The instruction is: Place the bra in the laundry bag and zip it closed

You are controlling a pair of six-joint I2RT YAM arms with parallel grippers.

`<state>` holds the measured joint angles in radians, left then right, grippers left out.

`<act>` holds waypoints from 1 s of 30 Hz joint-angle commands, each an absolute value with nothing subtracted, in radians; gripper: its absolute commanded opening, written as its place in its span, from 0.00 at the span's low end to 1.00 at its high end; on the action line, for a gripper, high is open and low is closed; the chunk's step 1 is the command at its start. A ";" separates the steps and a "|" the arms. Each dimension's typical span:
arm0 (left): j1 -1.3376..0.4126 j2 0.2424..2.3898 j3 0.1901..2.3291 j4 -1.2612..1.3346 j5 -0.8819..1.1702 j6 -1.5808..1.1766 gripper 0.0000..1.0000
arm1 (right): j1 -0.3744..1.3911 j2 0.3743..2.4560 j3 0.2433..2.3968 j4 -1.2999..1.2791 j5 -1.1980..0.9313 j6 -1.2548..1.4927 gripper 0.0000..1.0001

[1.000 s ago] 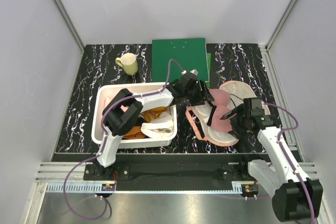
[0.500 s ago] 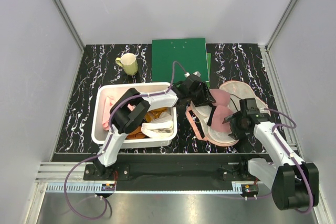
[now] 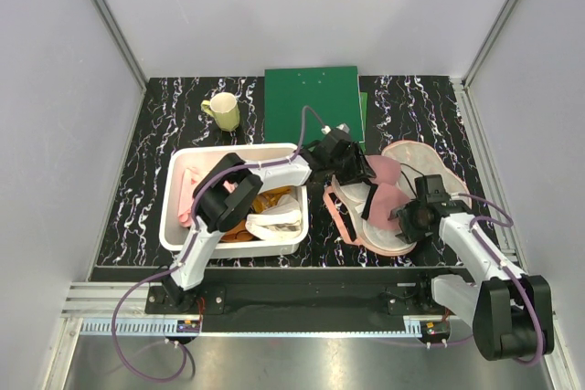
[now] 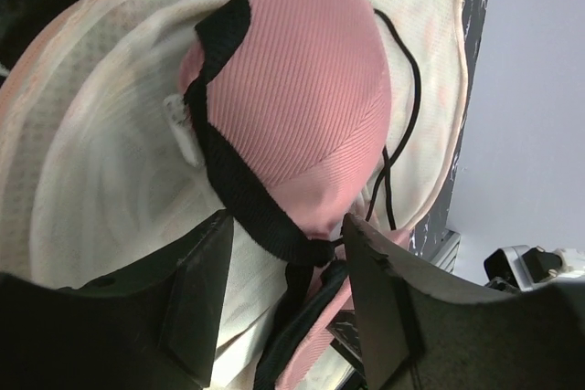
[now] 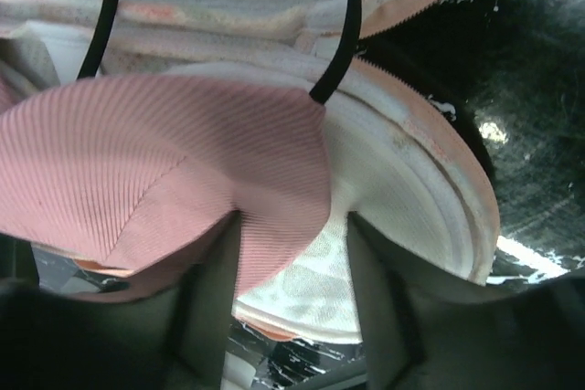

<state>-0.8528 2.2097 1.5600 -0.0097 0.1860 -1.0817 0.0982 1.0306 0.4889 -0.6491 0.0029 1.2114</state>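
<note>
The laundry bag [image 3: 400, 242] lies open at the right of the table, its lid [image 3: 416, 154] folded back. The dusty-pink bra [image 3: 382, 175] with black straps lies in it. My left gripper [image 3: 345, 169] is open at the bag's left rim. In the left wrist view its jaws [image 4: 288, 253] straddle the black band of a bra cup [image 4: 302, 89] over the whitish lining [image 4: 91, 162]. My right gripper [image 3: 409, 218] is open at the bag's near right side. In the right wrist view its jaws [image 5: 292, 289] stand around the edge of a bra cup [image 5: 183, 162] and the bag's rim [image 5: 430, 189].
A white plastic bin [image 3: 178, 226] at the left holds an orange garment [image 3: 265, 200], a paler pink cloth [image 3: 187, 191] and a cream cloth [image 3: 279, 219]. A yellow-green mug [image 3: 222, 110] and a green board [image 3: 312, 102] stand at the back.
My right gripper has come down over the bag's near edge and the bra. My left gripper shifted slightly over the bag's left rim, then stayed.
</note>
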 commanded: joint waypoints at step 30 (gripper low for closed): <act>-0.891 2.033 1.574 -0.100 0.041 -0.747 0.00 | 0.091 0.994 0.856 -0.857 -0.071 0.703 0.00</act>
